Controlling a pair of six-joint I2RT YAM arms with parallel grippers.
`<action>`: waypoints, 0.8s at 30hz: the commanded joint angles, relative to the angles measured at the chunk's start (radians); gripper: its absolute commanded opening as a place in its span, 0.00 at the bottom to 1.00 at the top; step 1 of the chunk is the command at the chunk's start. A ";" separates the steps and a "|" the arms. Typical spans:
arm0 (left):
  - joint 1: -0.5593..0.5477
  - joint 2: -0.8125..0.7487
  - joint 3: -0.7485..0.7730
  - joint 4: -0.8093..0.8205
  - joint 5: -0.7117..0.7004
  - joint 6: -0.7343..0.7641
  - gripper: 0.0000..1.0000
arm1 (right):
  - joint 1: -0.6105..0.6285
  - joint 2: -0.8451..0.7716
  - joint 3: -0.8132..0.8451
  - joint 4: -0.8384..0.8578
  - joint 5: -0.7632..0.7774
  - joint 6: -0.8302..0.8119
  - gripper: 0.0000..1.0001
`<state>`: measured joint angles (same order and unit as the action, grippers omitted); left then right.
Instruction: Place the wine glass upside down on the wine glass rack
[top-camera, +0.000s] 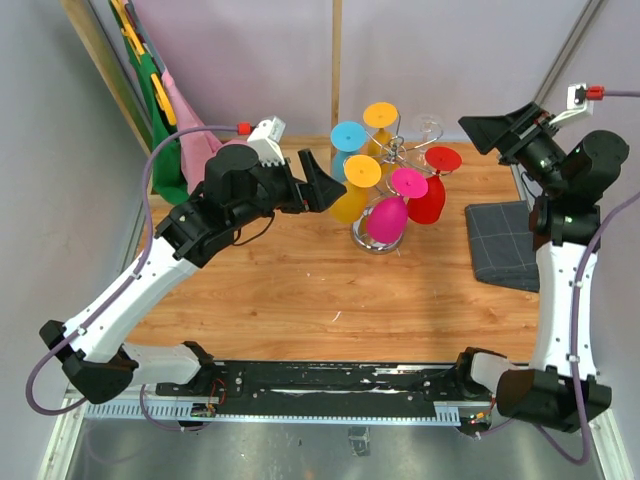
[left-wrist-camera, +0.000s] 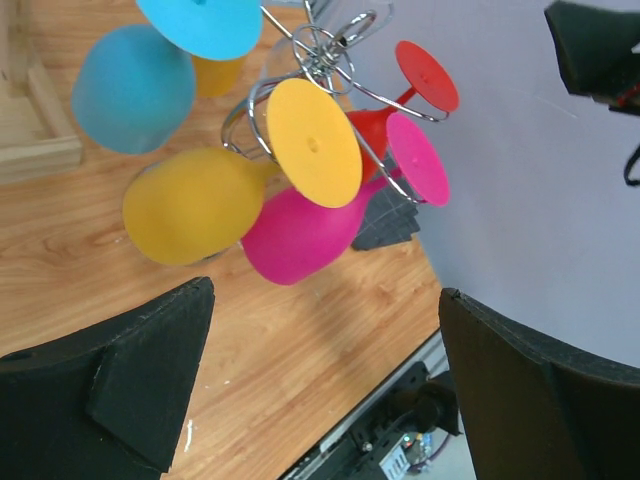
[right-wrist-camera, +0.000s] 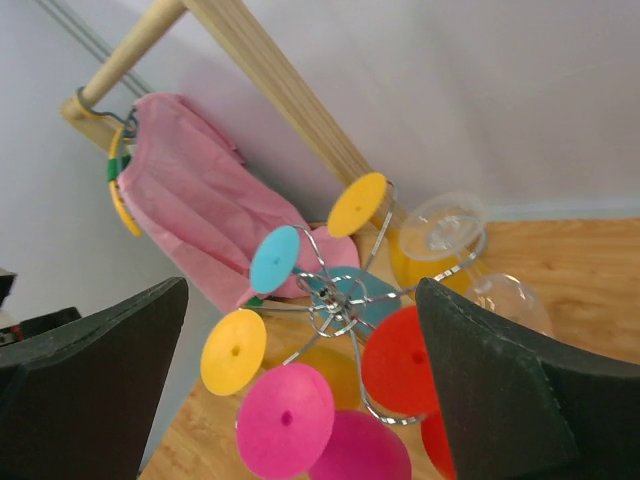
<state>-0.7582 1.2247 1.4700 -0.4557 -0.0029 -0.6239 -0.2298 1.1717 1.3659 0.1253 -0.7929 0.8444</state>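
Wine glass rack stands on the table near the middle of the far edge. Six glasses hang on it upside down, feet uppermost: yellow glass, magenta glass, red glass, clear glass, orange glass and blue glass.

Left gripper hovers just left of the rack. Its jaws are wide and hold nothing, clear of the yellow glass.

Right gripper is raised over the far right corner — jaws wide, empty.

Grey cloth lies at the right edge.
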 joint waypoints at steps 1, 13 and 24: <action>0.026 -0.007 0.017 -0.029 -0.016 0.054 0.99 | -0.005 -0.082 -0.060 -0.236 0.142 -0.192 0.99; 0.045 0.001 -0.008 0.005 0.002 0.086 0.99 | 0.021 -0.166 -0.054 -0.561 0.320 -0.290 0.99; 0.079 -0.034 -0.066 0.045 0.034 0.056 0.99 | 0.058 -0.189 -0.034 -0.631 0.430 -0.318 0.98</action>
<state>-0.6910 1.2243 1.4246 -0.4553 0.0219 -0.5610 -0.1932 1.0004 1.3041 -0.4843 -0.4122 0.5468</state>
